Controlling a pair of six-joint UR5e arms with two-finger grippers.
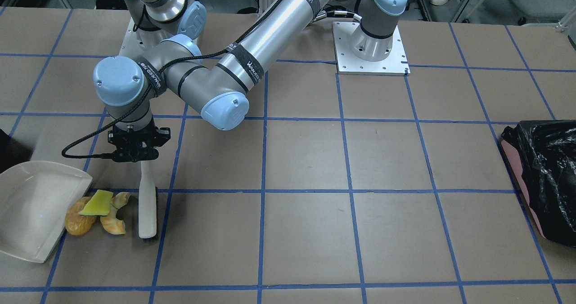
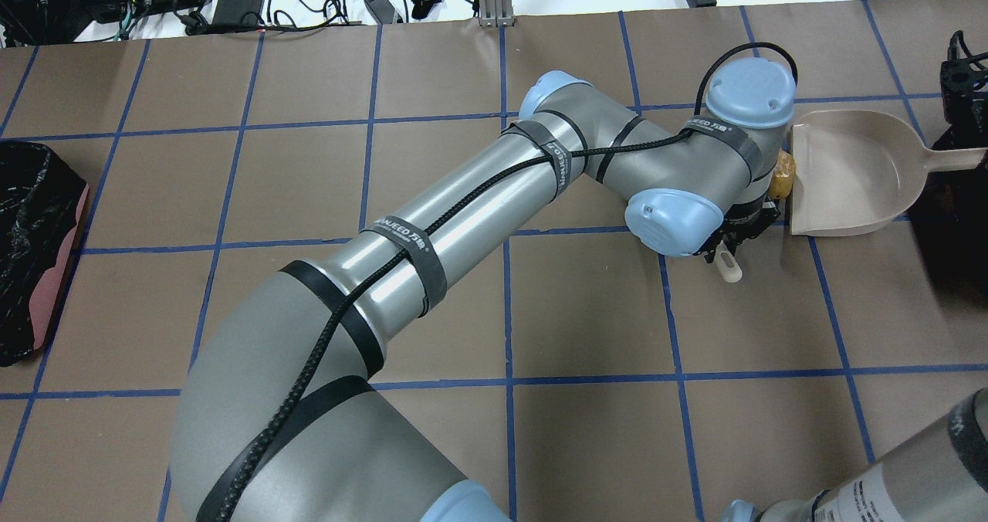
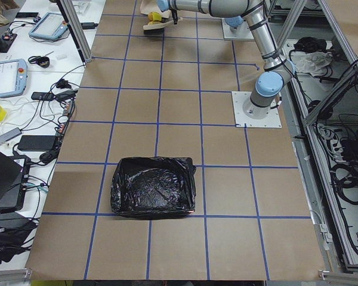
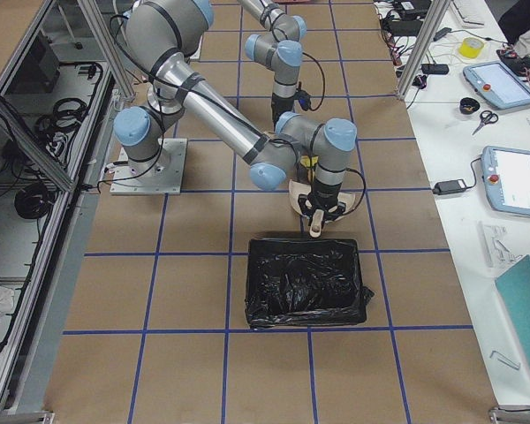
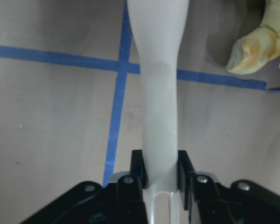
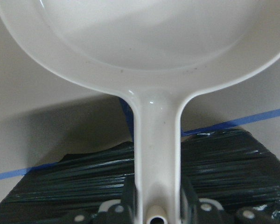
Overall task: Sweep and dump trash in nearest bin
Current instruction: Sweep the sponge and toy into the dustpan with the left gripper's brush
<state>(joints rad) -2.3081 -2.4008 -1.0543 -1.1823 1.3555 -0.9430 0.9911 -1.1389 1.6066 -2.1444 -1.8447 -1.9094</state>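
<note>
The trash (image 1: pixel 96 214) sits on the surface between the dustpan (image 1: pixel 31 205) mouth and the brush (image 1: pixel 147 214). The left pincer (image 5: pixel 159 165) squeezes the brush handle, and the right pincer (image 6: pixel 156 198) squeezes the dustpan handle. It looks like sweeping time. Next, push the scraps into the pan.
</note>
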